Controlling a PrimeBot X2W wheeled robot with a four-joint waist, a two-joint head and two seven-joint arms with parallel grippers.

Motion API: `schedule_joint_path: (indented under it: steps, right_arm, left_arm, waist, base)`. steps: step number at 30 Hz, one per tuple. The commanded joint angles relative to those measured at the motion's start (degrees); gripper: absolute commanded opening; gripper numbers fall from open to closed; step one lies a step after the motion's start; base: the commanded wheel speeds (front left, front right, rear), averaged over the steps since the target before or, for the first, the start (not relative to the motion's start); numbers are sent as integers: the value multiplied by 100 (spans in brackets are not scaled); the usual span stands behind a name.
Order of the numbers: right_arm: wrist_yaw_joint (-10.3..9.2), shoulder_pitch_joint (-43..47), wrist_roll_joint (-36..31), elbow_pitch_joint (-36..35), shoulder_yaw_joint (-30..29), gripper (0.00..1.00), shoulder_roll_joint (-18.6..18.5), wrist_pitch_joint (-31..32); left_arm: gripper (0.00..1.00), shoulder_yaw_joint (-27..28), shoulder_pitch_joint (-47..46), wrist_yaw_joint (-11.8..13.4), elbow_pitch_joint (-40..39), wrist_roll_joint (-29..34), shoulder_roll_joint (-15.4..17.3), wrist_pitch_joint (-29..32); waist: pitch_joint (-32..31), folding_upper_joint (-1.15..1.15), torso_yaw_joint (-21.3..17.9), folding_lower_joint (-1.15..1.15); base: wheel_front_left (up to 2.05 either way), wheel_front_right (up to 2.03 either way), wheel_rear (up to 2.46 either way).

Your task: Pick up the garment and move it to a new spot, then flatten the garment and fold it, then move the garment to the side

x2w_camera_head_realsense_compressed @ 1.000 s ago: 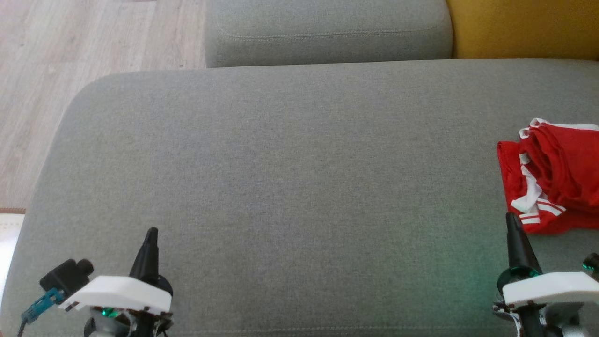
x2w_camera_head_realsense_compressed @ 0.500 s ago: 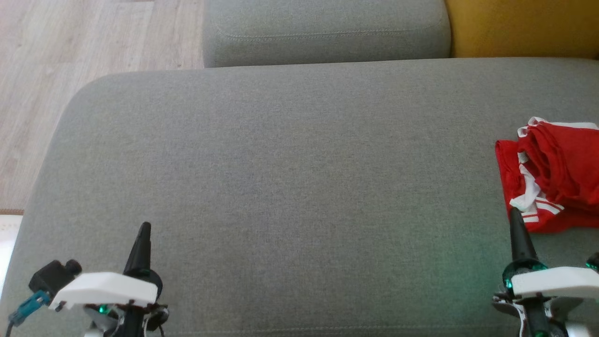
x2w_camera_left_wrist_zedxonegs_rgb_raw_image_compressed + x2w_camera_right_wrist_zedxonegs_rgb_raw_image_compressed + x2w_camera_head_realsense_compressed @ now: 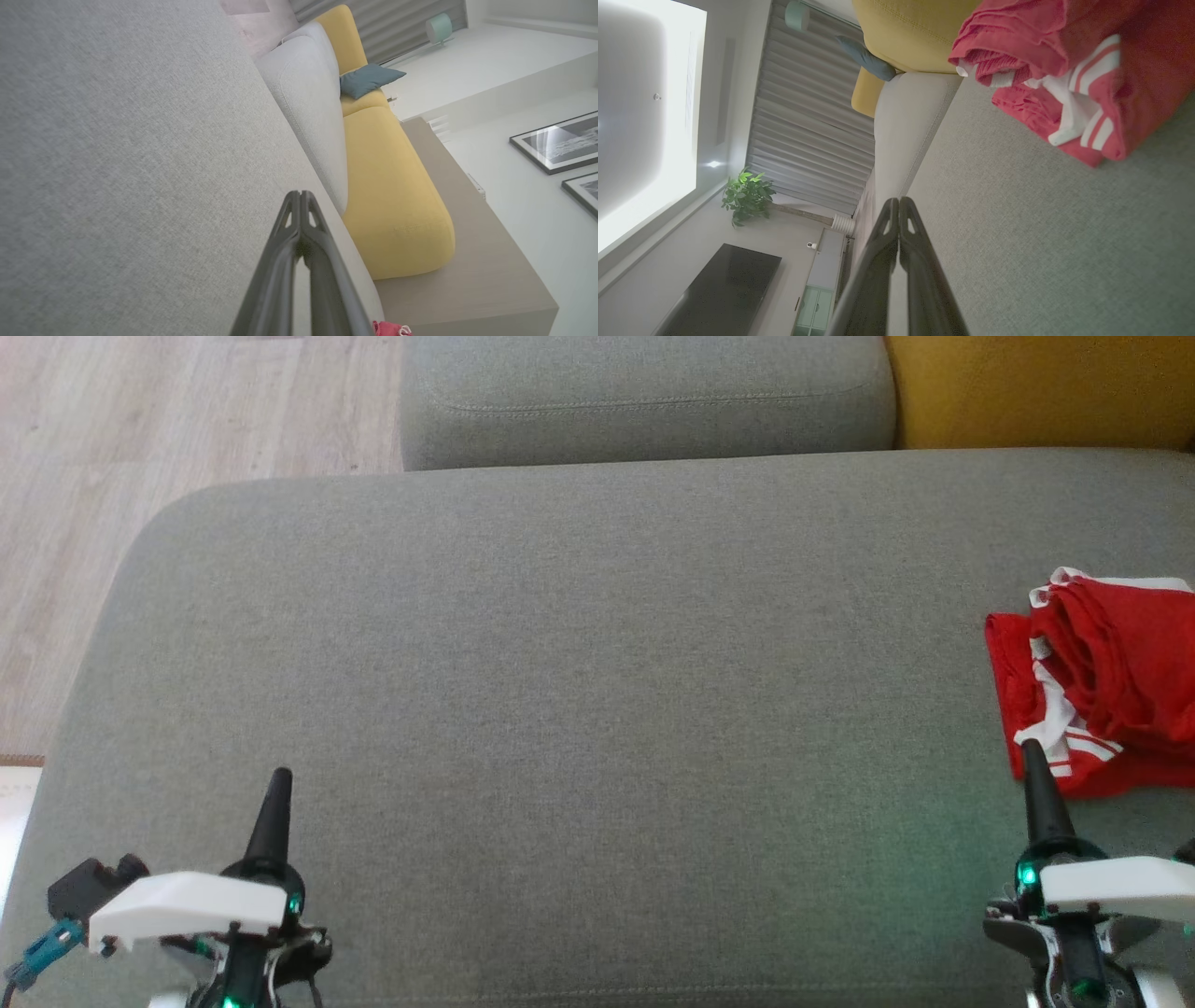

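Garment (image 3: 1111, 681): red with white stripes and white trim, folded into a layered bundle at the right edge of the grey sofa seat (image 3: 579, 691). It is partly cut off by the head view's right border. It lies loose on the cushion, nothing gripping it.

Right fingers (image 3: 1038, 789): pressed fully together, holding nothing. In the head view the tip sits just beside the garment's near-left corner; can't tell contact from that angle. The right wrist view shows the tip against bare grey fabric, with the garment up and to the right, clear of it.

Left fingers (image 3: 274, 807): closed tip to tip, empty. They sit at the lower left of the head view over bare seat, well apart from the garment. In the left wrist view a scrap of red shows at the bottom edge, just beside the finger.

Surroundings: grey back cushion (image 3: 644, 401) at the top of the head view, yellow cushion (image 3: 1036, 392) to its right, pale wood floor (image 3: 140, 476) upper left. Blue-grey pillow (image 3: 369, 79) lies on the yellow sofa in the left wrist view.
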Motion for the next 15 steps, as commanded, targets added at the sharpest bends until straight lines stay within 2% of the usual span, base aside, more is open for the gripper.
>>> schedule_joint_path:
  steps: [1,15]
  right_arm:
    - [16,-303,145,-140,51,0,-128,18]
    - [18,-476,1064,67,22,0,-129,61]
  left_arm:
    - [0,204,-318,-53,-167,-129,11,43]
    - [0,422,-418,-177,-112,-1048,-51,242]
  waist:
    - [0,0,-1,0]
    - [5,0,-30,0]
  base:
    - [0,0,0]
    - [0,0,0]
